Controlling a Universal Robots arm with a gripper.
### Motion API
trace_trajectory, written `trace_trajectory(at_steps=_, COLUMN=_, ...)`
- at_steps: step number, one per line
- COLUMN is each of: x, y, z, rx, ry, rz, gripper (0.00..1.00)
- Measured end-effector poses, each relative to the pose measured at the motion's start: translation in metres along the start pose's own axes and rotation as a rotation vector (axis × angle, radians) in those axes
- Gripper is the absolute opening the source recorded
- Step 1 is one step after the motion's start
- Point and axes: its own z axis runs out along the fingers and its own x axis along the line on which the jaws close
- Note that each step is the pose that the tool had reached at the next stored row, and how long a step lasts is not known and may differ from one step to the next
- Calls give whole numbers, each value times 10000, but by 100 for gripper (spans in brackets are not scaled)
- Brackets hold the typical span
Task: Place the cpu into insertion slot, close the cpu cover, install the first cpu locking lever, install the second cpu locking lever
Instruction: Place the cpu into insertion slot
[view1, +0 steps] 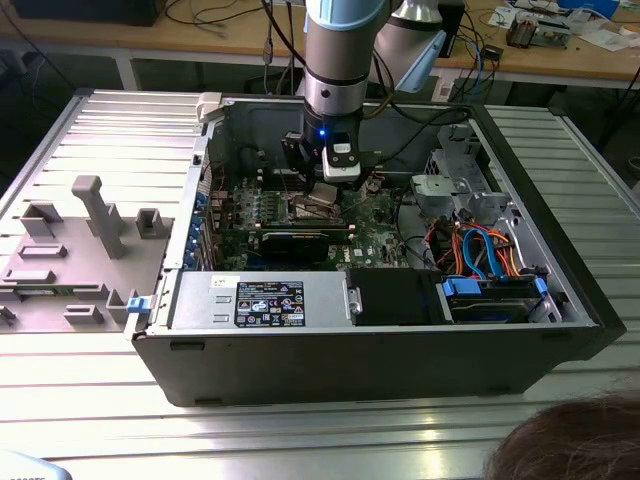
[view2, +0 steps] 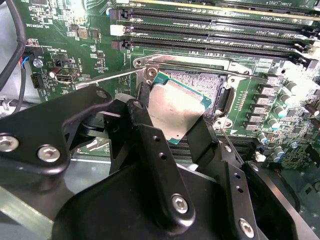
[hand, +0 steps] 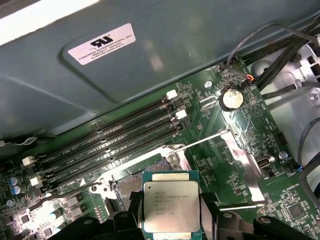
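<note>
My gripper (view1: 336, 172) reaches down into the open computer case. In both wrist views it is shut on the cpu (view2: 175, 107) (hand: 171, 205), a flat silver-topped square held by its edges between the two black fingers (view2: 145, 132) (hand: 208, 212). The cpu hangs just above the insertion slot (view2: 202, 82) (hand: 131, 181), whose dark recess shows past the chip's edge. The cpu cover (hand: 244, 160) stands swung open beside the slot as a silver sheet-metal strip. Two thin wire levers (hand: 202, 140) (view2: 112, 77) stick out, unlatched.
Long memory slots (hand: 115, 140) (view2: 210, 30) run beside the socket. A black expansion card (view1: 295, 238), the power supply (view1: 265, 300) and drive cables (view1: 480, 250) crowd the case. A grey fixture tray (view1: 80, 250) lies at the exterior view's left. A person's head (view1: 570, 445) shows near the lower right corner.
</note>
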Motion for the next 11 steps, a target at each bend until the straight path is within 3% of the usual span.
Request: trace_trajectory(at_steps=11, x=0, y=0, z=0, rx=-6, ry=-27, rz=325, gripper=55)
